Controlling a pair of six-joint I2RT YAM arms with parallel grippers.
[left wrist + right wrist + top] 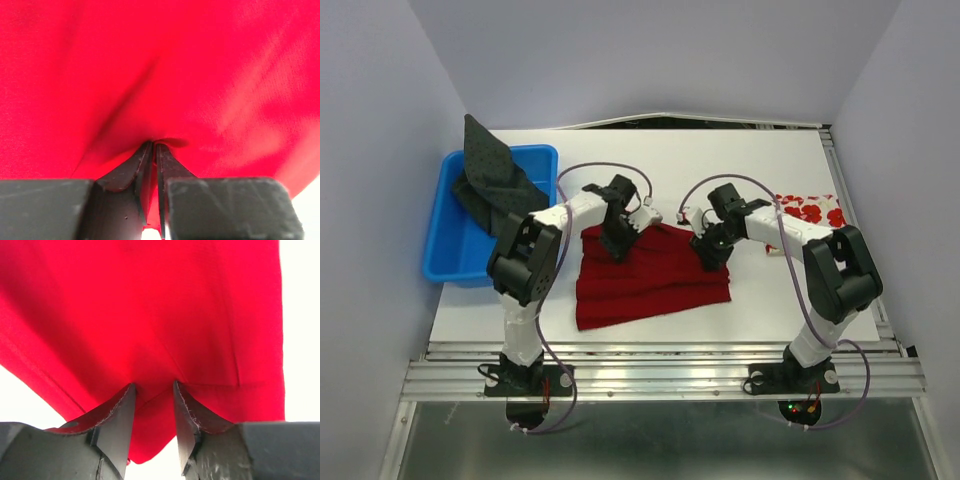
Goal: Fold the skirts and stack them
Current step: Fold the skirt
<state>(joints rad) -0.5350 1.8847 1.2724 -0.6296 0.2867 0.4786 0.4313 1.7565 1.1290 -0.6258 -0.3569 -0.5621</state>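
Note:
The deep-red pleated skirt [650,280] lies spread in the middle of the table. My left gripper [617,245] is at its far left edge, jaws almost together and pinching red cloth [160,75]. My right gripper [708,255] is at its far right edge, its jaws part open over the red cloth [155,405]. The white skirt with red flowers [810,212] lies at the far right, partly behind the right arm. The dark grey skirt [495,180] hangs out of the blue bin [445,240].
The blue bin stands at the table's left edge. The walls of the enclosure close in on the left, right and back. The metal rail [660,365] with both arm bases runs along the near edge.

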